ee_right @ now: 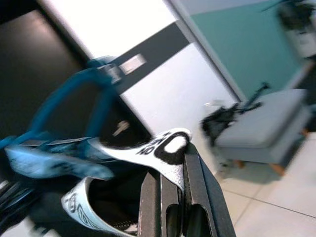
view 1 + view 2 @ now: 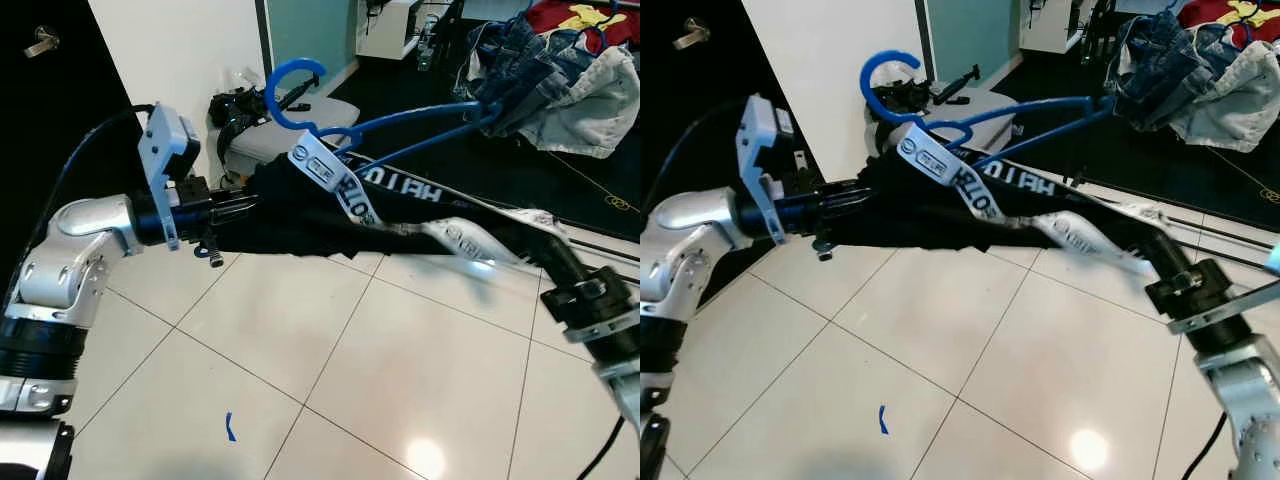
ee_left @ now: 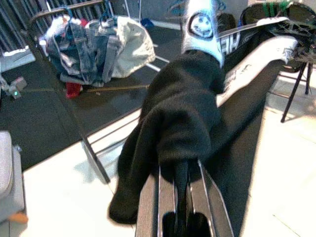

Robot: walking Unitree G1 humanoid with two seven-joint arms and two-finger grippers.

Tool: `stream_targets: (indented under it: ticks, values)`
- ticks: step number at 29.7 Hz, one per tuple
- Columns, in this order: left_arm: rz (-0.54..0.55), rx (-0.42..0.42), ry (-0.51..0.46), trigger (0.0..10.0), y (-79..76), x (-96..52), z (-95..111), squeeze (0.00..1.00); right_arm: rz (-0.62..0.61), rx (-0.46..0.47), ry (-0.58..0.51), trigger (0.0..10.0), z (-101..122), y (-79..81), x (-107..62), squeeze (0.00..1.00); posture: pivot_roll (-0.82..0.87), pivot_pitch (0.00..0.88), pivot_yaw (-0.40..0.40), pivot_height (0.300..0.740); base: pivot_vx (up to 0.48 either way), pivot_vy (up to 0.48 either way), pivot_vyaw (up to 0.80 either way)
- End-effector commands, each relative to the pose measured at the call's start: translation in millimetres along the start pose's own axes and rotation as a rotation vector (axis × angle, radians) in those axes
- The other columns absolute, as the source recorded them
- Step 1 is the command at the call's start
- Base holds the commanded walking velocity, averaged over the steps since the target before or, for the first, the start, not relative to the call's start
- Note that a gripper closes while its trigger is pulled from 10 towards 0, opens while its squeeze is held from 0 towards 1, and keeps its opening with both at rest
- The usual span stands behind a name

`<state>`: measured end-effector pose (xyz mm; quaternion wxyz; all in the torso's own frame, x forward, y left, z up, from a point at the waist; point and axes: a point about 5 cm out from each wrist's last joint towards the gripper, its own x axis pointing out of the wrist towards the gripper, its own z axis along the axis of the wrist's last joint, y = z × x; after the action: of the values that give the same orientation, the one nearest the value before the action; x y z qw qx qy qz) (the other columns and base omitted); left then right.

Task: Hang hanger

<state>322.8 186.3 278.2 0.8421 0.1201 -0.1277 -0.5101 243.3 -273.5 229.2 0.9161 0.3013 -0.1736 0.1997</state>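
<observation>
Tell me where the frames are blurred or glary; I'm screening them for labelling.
Left eye view: the right gripper and the white strap near it are motion-smeared, a glare spot sits on the floor tile. Right wrist view: the blue hanger and background are soft. Left wrist view: the black garment is fairly sharp, the floor at its edge washed out.

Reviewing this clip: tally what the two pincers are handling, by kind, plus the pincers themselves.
Hanger, blue: 1
Garment, black with white printed straps: 1
Pincers, left and right, both shut on the garment: 2
Total: 4
</observation>
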Motion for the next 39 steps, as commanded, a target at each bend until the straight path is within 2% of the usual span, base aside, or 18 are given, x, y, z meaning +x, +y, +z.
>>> stream_targets:
  ticks: [1,2,3,5,6,7,8,9,11,14,15,17,19,22,24,26,35,39]
  values:
    - [0.028,-0.010,-0.019,4.3,5.5,-18.0,2.8,0.00,-0.089,-0.012,-0.017,0.0,3.2,-12.0,-3.7,0.00,-0.03,0.119,0.068,0.740,0.000,0.000,0.00]
    - [0.028,-0.010,-0.019,4.3,5.5,-18.0,2.8,0.00,-0.089,-0.012,-0.017,0.0,3.2,-12.0,-3.7,0.00,-0.03,0.119,0.068,0.740,0.000,0.000,0.00]
    - [-0.086,-0.065,-0.139,9.0,-6.1,-22.1,15.7,0.00,-0.151,0.001,0.026,0.0,-5.5,-20.7,-1.8,0.00,-0.02,0.115,0.059,0.740,0.000,0.000,0.00]
    - [-0.086,-0.065,-0.139,9.0,-6.1,-22.1,15.7,0.00,-0.151,0.001,0.026,0.0,-5.5,-20.7,-1.8,0.00,-0.02,0.115,0.059,0.740,0.000,0.000,0.00]
    - [-0.165,-0.081,-0.174,10.0,-15.6,-22.9,19.4,0.00,-0.172,0.005,0.044,0.0,-9.6,-22.8,-0.5,0.00,-0.02,0.113,0.056,0.740,0.000,0.000,0.00]
    - [-0.248,-0.086,-0.169,10.0,-27.1,-22.7,18.7,0.00,-0.185,0.014,0.050,0.0,-12.2,-24.0,1.3,0.00,-0.02,0.112,0.055,0.740,0.000,0.000,0.00]
    - [-0.248,-0.086,-0.169,10.0,-27.1,-22.7,18.7,0.00,-0.185,0.014,0.050,0.0,-12.2,-24.0,1.3,0.00,-0.02,0.112,0.055,0.740,0.000,0.000,0.00]
    - [-0.296,-0.087,-0.158,10.0,-34.2,-22.6,16.9,0.00,-0.191,0.020,0.051,0.0,-13.0,-24.5,2.5,0.00,-0.02,0.112,0.055,0.740,0.000,0.000,0.00]
    - [-0.389,-0.079,-0.078,10.0,-48.4,-21.4,6.3,0.00,-0.191,0.029,0.045,0.0,-12.7,-24.0,5.8,0.00,-0.02,0.113,0.055,0.740,0.000,0.000,0.00]
    - [-0.416,-0.079,-0.051,10.0,-52.1,-21.4,2.4,0.00,-0.193,0.030,0.045,0.0,-12.3,-24.0,7.1,0.00,-0.02,0.113,0.055,0.740,0.000,0.000,0.00]
    - [-0.435,-0.065,-0.007,10.0,-55.8,-20.1,-4.0,0.00,-0.194,0.030,0.044,0.0,-11.8,-23.9,8.4,0.00,-0.02,0.115,0.056,0.740,0.000,0.000,0.00]
    - [-0.435,-0.065,-0.007,10.0,-55.8,-20.1,-4.0,0.00,-0.194,0.030,0.044,0.0,-11.8,-23.9,8.4,0.00,-0.02,0.115,0.056,0.740,0.000,0.000,0.00]
    - [-0.382,0.001,0.075,10.0,-52.2,-11.8,-13.2,0.00,-0.190,0.031,0.044,0.0,-10.6,-21.8,10.5,0.00,-0.02,0.117,0.057,0.740,0.000,0.000,0.00]
    - [-0.382,0.001,0.075,10.0,-52.2,-11.8,-13.2,0.00,-0.190,0.031,0.044,0.0,-10.6,-21.8,10.5,0.00,-0.02,0.117,0.057,0.740,0.000,0.000,0.00]
    - [-0.341,0.038,0.105,10.0,-48.2,-7.9,-15.9,0.00,-0.185,0.030,0.045,0.0,-10.2,-20.4,11.4,0.00,-0.02,0.119,0.058,0.740,0.000,0.000,0.00]
    - [-0.233,0.127,0.165,10.0,-36.6,-1.8,-18.6,0.00,-0.179,0.025,0.039,0.0,-7.4,-17.5,13.1,0.00,-0.03,0.123,0.060,0.740,0.000,0.000,0.00]
    - [-0.099,0.229,0.244,10.0,-19.7,-3.6,-21.9,0.00,-0.190,0.016,0.019,0.0,0.0,-19.0,13.4,0.00,-0.03,0.125,0.060,0.740,0.000,0.000,0.00]
    - [-0.087,0.250,0.267,10.0,-17.7,-5.6,-24.2,0.00,-0.196,0.014,0.017,0.0,0.7,-19.7,13.2,0.00,-0.03,0.126,0.059,0.740,0.000,0.000,0.00]
